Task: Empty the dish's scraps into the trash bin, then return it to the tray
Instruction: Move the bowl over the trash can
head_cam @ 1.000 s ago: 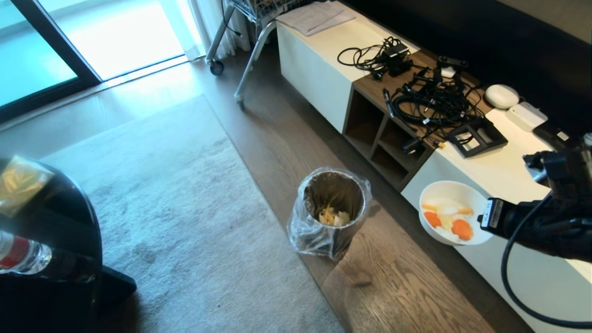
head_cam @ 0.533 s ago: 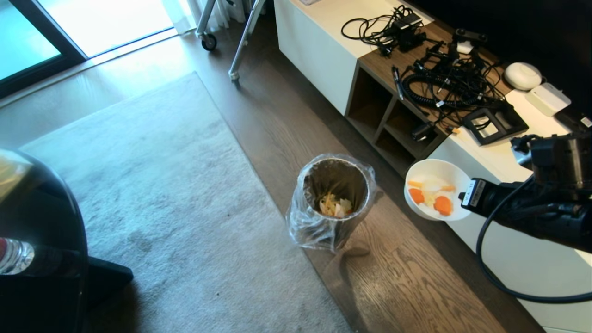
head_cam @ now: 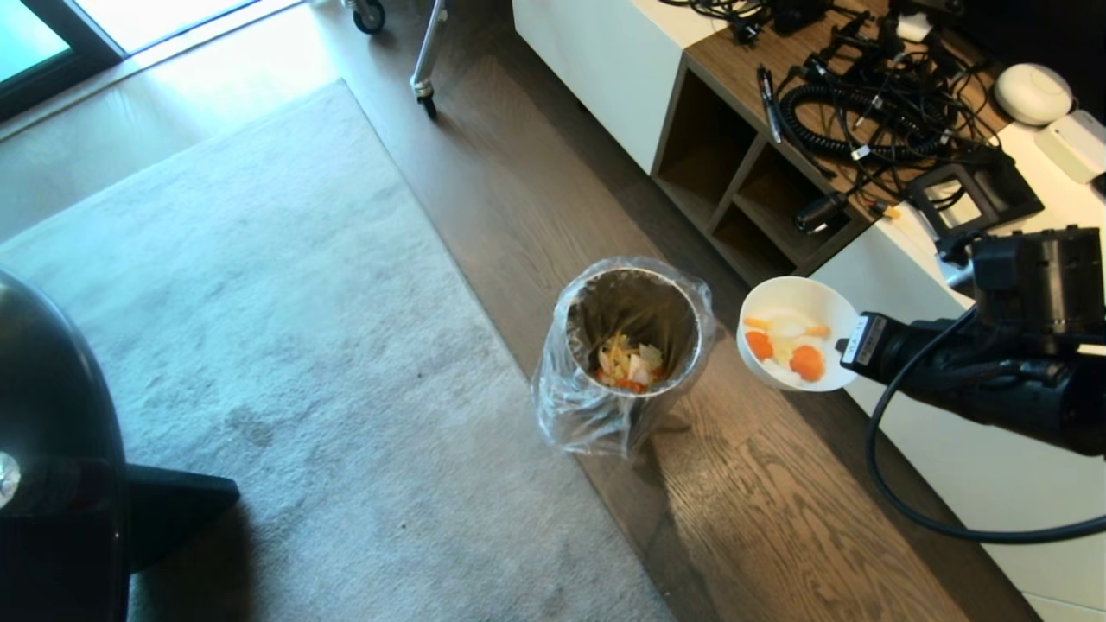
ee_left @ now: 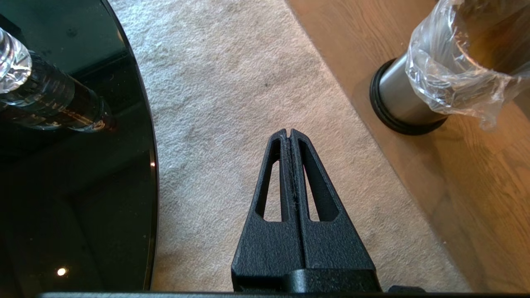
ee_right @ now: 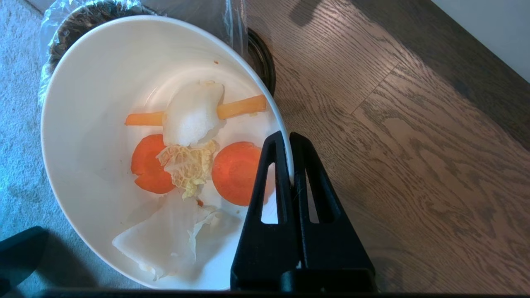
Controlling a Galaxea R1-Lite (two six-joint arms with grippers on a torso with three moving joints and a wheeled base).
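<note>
wood floor beside a rug (head_cam: 259, 345) — right gripper (ee_right: 290, 138) pinches the dish (head_cam: 791, 345) rim, level beside the bin (head_cam: 635, 345) — scraps (ee_right: 190, 153) unspilled; left gripper (ee_left: 290, 134) shut, idle.

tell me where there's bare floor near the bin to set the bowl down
Bare grey rug on the trash bin's left, between it and the black table; bare wood floor in front of the bin, beside the white cabinet. Crowded: the cabinet top, covered in cables. The right gripper holds the dish just right of the bin.
</note>
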